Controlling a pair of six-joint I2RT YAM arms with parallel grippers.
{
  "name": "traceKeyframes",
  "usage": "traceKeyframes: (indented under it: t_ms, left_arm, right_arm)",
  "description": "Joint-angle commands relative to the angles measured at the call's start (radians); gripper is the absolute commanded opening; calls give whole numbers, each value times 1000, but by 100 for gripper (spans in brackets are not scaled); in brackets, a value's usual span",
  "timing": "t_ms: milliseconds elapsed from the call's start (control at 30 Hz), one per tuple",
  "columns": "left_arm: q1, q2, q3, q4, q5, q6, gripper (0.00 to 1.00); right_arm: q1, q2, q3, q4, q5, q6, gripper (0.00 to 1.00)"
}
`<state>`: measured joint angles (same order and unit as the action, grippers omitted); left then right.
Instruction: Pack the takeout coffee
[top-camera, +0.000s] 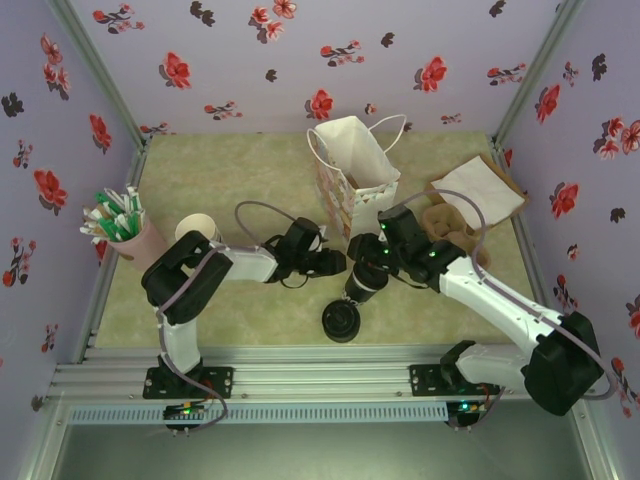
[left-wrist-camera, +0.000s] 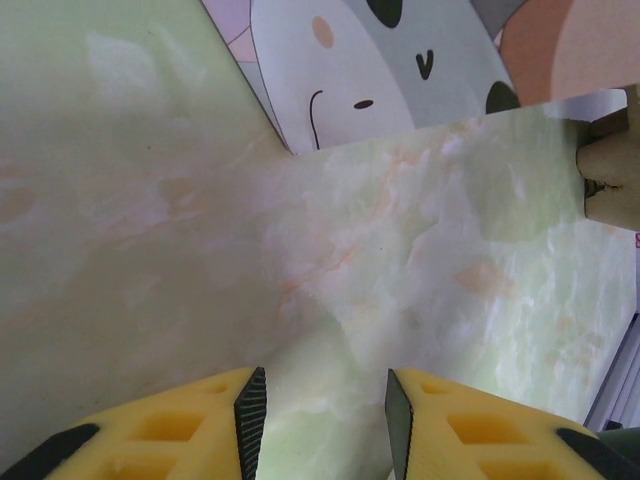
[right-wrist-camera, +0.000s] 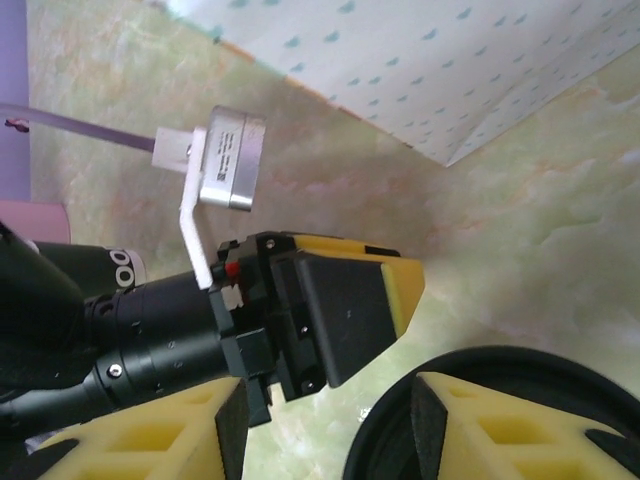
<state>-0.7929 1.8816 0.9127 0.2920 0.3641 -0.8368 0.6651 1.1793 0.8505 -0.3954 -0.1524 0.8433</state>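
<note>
Starting on my left, the left gripper (left-wrist-camera: 325, 388) has its yellow fingers apart with nothing between them but bare table (left-wrist-camera: 200, 250). The cartoon-printed foot of the paper bag (left-wrist-camera: 380, 70) lies at its 12 o'clock, and a corner of the cardboard carrier (left-wrist-camera: 612, 160) at about 2 o'clock. That arm carries nothing and I judge it a bystander for the next move. Moving right, the right gripper (right-wrist-camera: 328, 402) also stands apart. Table shows between its left finger and the black lid of the takeout coffee (right-wrist-camera: 520, 365), so I read it as not clamped on anything. The coffee sits right under that gripper, off-centre. Its lid runs beneath the right finger toward 4 o'clock, and only the lid's left edge reaches into the gap. I cannot tell whether the finger touches the lid, and the finger hides the cup wall. The lid faces up at the wrist camera, but I judge the cup tilted with its long axis slanting. From the lid, the left gripper's tip is near at 10 o'clock, and the bag's nearest corner lies at about 12 o'clock with open table between. The right arm is plainly the nearer one. As I see it, the move turns on shifting the right gripper toward 3 o'clock until the lid is centred between the fingers before closing.
</note>
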Motion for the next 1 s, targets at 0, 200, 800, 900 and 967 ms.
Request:
traceKeyframes:
  t_ms: [0, 200, 800, 900, 967]
  left_arm:
    - [22, -4, -24, 15, -14, 4, 40]
    - [42, -33, -52, 22, -12, 5, 40]
    - [74, -253, -143, -25, -15, 11, 43]
    - [75, -328, -153, -87, -22, 19, 43]
    - [69, -392, -162, -140, -21, 23, 43]
  right_arm:
    - [32, 10, 40, -44, 42, 7, 50]
    - [76, 38, 68, -59, 47, 8, 51]
    - [169, 79, 148, -100, 108, 13, 53]
    - [173, 61, 169, -140, 132, 4, 53]
    - [174, 39, 179, -175, 153, -5, 53]
